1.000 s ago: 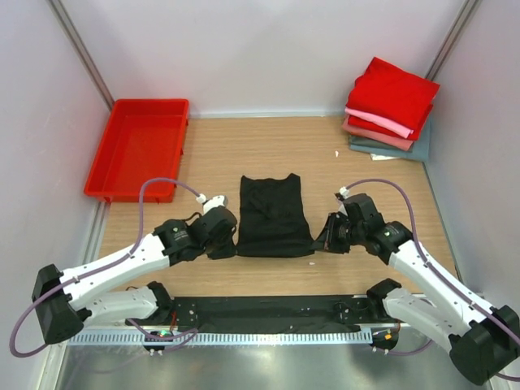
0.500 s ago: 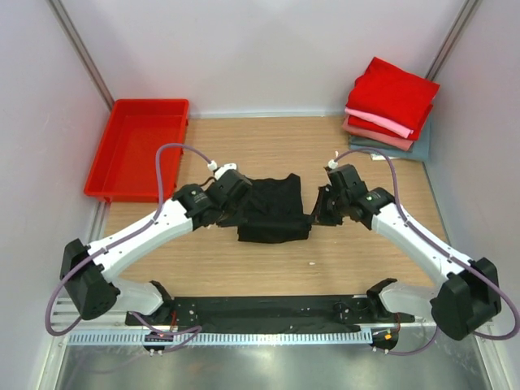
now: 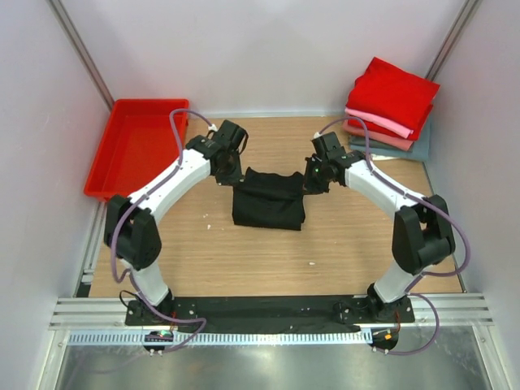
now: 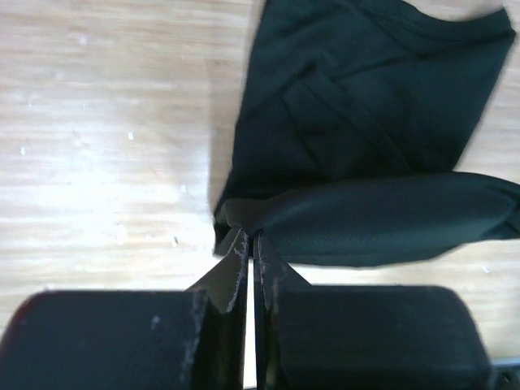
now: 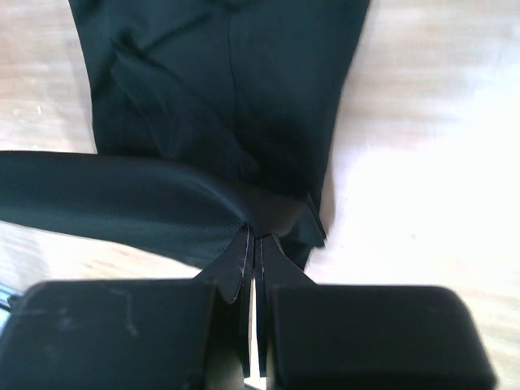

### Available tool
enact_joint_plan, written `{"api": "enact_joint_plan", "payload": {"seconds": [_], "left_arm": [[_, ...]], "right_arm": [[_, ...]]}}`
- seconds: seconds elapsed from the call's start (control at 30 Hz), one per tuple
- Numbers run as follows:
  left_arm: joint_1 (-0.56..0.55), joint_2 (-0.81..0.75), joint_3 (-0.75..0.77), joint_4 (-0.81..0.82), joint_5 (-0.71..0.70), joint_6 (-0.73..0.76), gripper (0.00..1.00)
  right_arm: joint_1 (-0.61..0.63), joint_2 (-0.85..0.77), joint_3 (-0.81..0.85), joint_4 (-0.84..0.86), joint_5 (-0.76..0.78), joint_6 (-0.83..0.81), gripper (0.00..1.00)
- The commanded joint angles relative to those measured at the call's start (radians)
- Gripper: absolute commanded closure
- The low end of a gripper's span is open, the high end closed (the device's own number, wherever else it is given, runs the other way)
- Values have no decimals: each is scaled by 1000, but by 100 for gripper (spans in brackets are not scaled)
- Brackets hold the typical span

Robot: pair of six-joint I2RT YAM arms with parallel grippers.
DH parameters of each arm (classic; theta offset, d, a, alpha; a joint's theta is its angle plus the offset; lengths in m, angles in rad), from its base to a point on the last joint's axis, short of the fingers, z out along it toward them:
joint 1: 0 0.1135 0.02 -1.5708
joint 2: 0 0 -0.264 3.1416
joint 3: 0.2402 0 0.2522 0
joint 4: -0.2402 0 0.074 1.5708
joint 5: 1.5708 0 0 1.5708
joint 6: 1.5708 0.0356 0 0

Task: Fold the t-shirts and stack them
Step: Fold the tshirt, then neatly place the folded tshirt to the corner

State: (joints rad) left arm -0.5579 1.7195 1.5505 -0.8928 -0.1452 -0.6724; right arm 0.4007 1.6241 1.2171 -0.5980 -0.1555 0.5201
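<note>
Jaws of left gripper point(image 4: 248, 236) were pinched tight on left corner of black t-shirt point(image 3: 268, 207); jaws of right gripper point(image 5: 253, 231) were pinched likewise on right corner. Held edge hung lifted between grippers, above rest of shirt lying flat mid-way across table point(image 3: 357, 244). Stack of folded t-shirts point(image 3: 390, 110), red, pink, dusty-rose, grey-teal, sat at far right corner. At far left lay red tray point(image 3: 138, 146).

No text, label, brand or number is legible in any view. The black t-shirt point(image 3: 268, 210) shows plain cloth.
</note>
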Motion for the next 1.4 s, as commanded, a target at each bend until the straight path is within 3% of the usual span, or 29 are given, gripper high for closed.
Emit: {"api": "enact_joint_plan", "payload": {"seconds": [0.0,0.43,0.6,0.63,0.7,0.73,0.77,0.8,0.83,0.9,0.97,1.07,1.23,1.37], "left_arm": [[30,77,97,-67,18,71,100],[50,113,224,-123,16,99,100],[96,259,494,-201,67,128,99],[125,355,546,-212,85,152,97],[157,477,787,-266,143,174,95],[176,556,883,-284,242,181,88],[209,691,960,-294,277,178,56],[228,759,1085,-296,320,165,39],[260,803,1109,-279,432,148,29],[289,854,1105,-255,495,79,23],[293,807,989,-221,492,85,22],[285,616,742,-100,432,99,21],[282,407,580,-75,340,119,21],[277,328,410,-52,338,131,23]], "right_arm": [[-17,54,103,21,-13,-43,99],[-39,48,176,-9,-41,-63,99],[-103,176,356,-78,-67,-75,99],[-126,247,460,-100,-73,-78,99],[-141,343,572,-135,-50,-78,98],[-149,394,687,-140,-64,-75,84],[-158,533,758,-155,-82,-84,38],[-161,609,853,-280,-73,-81,29],[-166,690,1065,-360,-61,-78,19],[-165,751,1140,-373,-73,-78,16],[-166,700,1031,-306,-90,-80,14],[-172,536,798,-146,-88,-78,12],[-186,396,571,-25,-137,-58,11],[-200,387,460,36,-171,-49,9]]}}
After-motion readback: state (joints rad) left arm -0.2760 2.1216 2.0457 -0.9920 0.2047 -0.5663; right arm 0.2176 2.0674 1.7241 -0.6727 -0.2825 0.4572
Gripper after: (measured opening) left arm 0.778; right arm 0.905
